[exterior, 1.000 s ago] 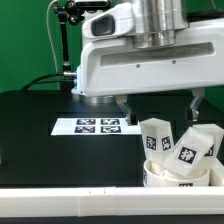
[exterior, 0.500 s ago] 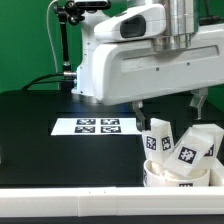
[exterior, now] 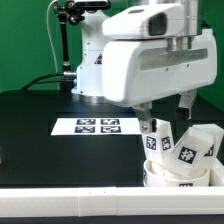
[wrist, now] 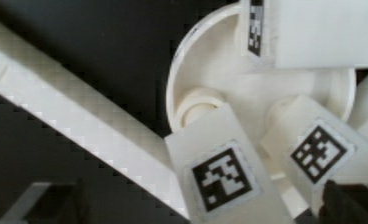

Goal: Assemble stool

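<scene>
1. Exterior view first: the gripper (exterior: 164, 112) hangs with its two fingers (exterior: 146, 116) spread apart and nothing between them, poised above the cluster of stool parts at about 4 o'clock in that view.
2. Directly under the fingers stands a leg (exterior: 155, 139), upright and leaning slightly, its tag facing the camera; a second leg (exterior: 187, 152) sits at its 4 o'clock, and a third (exterior: 207, 138) lies beyond that, toward 3 o'clock.
3. All three legs rest in or against the round seat (exterior: 160, 175), which lies at the table's near edge, beside the long white bar (exterior: 70, 204).
4. In the wrist view, the seat (wrist: 207, 60) shows its shallow ring, with two tagged legs (wrist: 220, 170) and (wrist: 323, 145) crowded close and the bar (wrist: 74, 100) running diagonally just beside them.
5. My judgement: the step is a descent to grasp the nearest leg. To do it well, centre the fingers on that leg's flat sides, and come straight down, since the neighbouring leg is near enough to be nudged.
6. The marker board (exterior: 98, 126) lies at 9 o'clock of the parts, well apart from them.
</scene>
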`<state>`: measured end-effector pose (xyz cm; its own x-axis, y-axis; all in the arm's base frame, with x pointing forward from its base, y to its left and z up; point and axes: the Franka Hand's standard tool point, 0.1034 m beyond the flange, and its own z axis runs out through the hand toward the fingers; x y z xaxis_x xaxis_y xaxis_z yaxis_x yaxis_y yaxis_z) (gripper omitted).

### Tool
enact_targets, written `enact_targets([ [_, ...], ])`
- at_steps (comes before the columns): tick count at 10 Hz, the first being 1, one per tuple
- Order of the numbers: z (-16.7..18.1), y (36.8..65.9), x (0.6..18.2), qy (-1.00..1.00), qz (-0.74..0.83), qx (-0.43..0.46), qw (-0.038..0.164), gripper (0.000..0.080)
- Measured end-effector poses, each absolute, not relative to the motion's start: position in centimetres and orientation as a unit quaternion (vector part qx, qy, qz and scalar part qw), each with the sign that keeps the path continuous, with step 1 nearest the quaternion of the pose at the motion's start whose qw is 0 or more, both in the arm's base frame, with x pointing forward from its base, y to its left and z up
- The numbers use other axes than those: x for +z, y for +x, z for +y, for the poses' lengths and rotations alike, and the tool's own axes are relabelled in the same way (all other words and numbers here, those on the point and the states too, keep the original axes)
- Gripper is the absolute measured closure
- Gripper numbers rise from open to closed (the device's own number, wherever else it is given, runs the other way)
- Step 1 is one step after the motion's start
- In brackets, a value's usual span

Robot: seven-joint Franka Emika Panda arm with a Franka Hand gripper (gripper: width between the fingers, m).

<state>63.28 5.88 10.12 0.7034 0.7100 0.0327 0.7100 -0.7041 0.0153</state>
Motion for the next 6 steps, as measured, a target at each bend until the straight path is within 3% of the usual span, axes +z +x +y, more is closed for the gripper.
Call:
enact_targets([
  [2,6.5,63.6,9.8,0.897,0.441,0.011,0.016,0.015],
  [6,7.2,63.7,9.1,0.909,0.416,0.006,0.013,0.015],
])
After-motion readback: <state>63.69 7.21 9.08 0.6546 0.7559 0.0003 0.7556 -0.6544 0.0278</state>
